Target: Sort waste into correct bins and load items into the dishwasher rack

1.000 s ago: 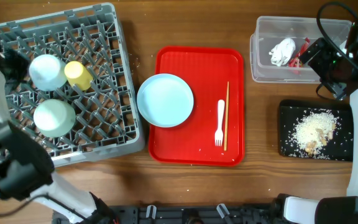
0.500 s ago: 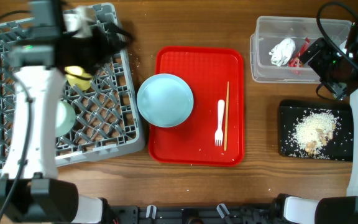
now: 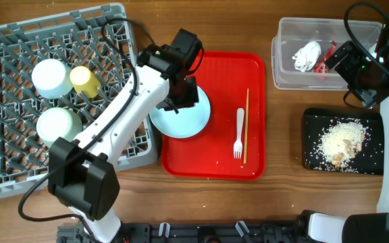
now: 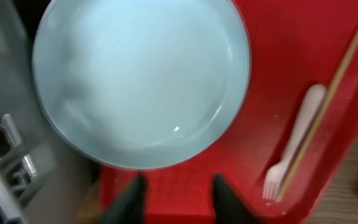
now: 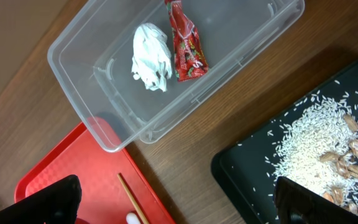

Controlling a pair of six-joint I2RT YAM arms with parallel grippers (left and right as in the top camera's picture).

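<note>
At frame centre, the left gripper (image 4: 179, 200) is held above the light blue plate (image 4: 142, 81), narrowly parted, empty. At upper right, the right gripper (image 5: 179, 208) is spread wide, empty.

Overhead: straight down on the whole wooden table (image 3: 282, 202). Left wrist: close above the light blue round plate (image 4: 142, 81). Right wrist: higher, over the far-right clear rectangular plastic tub (image 5: 241, 43). Overhead shares both.

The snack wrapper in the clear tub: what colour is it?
The wrapper is red, clearest in the right wrist view.
</note>
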